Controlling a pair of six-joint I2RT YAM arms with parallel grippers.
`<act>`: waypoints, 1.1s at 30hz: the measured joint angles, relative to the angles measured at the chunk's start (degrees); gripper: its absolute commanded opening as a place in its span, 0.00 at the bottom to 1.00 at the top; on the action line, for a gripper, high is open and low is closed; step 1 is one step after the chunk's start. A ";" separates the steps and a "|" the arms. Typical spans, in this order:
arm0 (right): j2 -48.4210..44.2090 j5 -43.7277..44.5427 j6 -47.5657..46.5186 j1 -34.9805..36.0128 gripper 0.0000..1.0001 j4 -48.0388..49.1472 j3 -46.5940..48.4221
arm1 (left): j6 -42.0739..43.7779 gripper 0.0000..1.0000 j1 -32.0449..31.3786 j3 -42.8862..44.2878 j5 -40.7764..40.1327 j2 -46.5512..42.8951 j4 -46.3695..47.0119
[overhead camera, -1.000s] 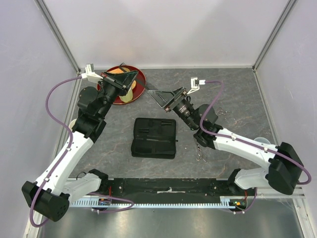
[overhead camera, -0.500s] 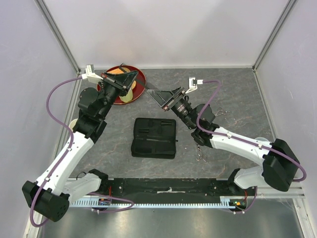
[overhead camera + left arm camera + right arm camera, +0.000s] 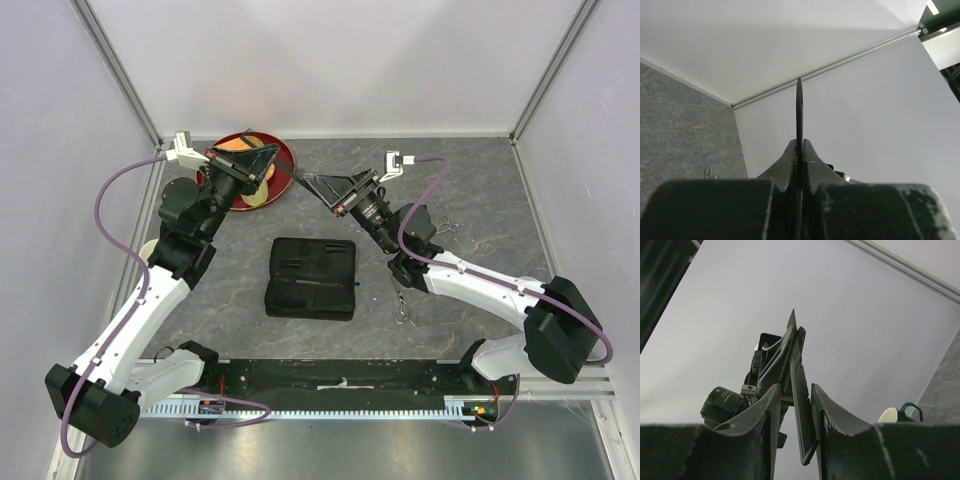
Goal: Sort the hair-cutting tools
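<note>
From above, the left gripper (image 3: 268, 152) hangs over a round red plate (image 3: 288, 168). The right gripper (image 3: 308, 182) points at it from just beside. Small silver metal scissors (image 3: 447, 227) and a second silver pair (image 3: 403, 312) lie on the table by the right arm, apart from a black rectangular zip case (image 3: 312, 278). With the tips this near, any closer approach could knock the held comb askew.

In the left wrist view, the jaws press tight on a slim black plastic comb (image 3: 799, 110), seen edge-on and jutting far out. A nudge on its free end could lever it loose.

In the right wrist view, the jaws sit narrowly apart around the same toothed black plastic comb (image 3: 801, 390). I judge they do not grip it yet, so the left gripper must keep hold.
</note>
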 measured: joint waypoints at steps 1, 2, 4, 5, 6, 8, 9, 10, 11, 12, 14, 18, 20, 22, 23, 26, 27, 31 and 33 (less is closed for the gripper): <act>0.04 -0.09 0.15 -0.15 0.34 0.31 0.00 | 0.02 0.02 0.00 -0.02 0.02 0.00 0.00; 0.13 -0.26 0.26 -0.33 0.33 0.52 0.00 | 0.00 0.02 0.00 -0.07 0.04 0.00 0.00; 0.35 -0.66 0.61 -0.50 0.32 0.87 0.00 | 0.00 0.02 0.00 -0.17 0.07 0.00 0.00; 0.50 -0.92 0.70 -0.63 0.31 1.07 0.00 | 0.00 0.02 0.00 -0.22 0.07 0.00 0.00; 0.70 -1.31 0.85 -0.70 0.31 1.14 0.00 | 0.00 0.02 0.00 -0.28 0.07 0.00 0.00; 1.16 -2.25 1.11 -0.76 0.33 1.20 0.00 | 0.00 0.02 0.00 -0.33 0.15 0.02 0.00; 1.42 -2.78 1.29 -0.76 0.34 1.18 0.00 | 0.00 0.02 0.00 -0.33 0.17 0.07 -0.02; 1.66 -3.21 1.53 -0.76 0.38 1.20 0.00 | 0.00 0.02 0.00 -0.33 0.17 0.11 0.00; 1.90 -3.76 1.70 -0.76 0.38 1.20 0.02 | 0.00 0.02 0.00 -0.33 0.22 0.20 0.02; 2.10 -4.20 1.92 -0.76 0.38 1.18 0.02 | 0.00 0.02 0.00 -0.33 0.24 0.31 0.00; 2.34 -4.98 2.12 -0.76 0.34 1.14 0.02 | 0.00 0.02 0.00 -0.33 0.31 0.59 -0.02; 2.38 -5.40 2.32 -0.76 0.10 1.11 0.02 | 0.02 0.02 0.00 -0.33 0.81 0.76 -0.02; 2.38 -5.57 2.67 -0.87 0.00 1.20 0.02 | 0.02 0.02 0.00 -0.35 1.05 0.76 -0.07; 2.38 -5.68 3.21 -0.98 0.00 1.42 0.02 | 0.02 0.02 0.02 -0.48 1.14 0.76 0.00; 2.38 -5.81 3.37 -1.05 0.00 1.38 0.02 | 0.02 0.03 0.00 -0.52 1.14 0.76 0.02; 2.38 -6.12 3.52 -1.20 0.00 1.22 0.02 | 0.20 0.48 0.02 -0.74 1.16 0.66 0.07; 2.38 -6.25 3.52 -1.31 0.00 1.05 0.02 | 0.52 0.71 0.02 -0.76 1.18 0.52 -0.07; 1.99 -6.62 3.17 -2.67 0.00 -1.14 0.00 | 2.60 0.95 0.00 -1.95 1.25 -0.90 -1.42; 1.11 -6.99 2.60 -3.74 0.00 -3.50 -0.31 | 4.59 0.97 0.00 -2.60 1.27 -1.99 -3.17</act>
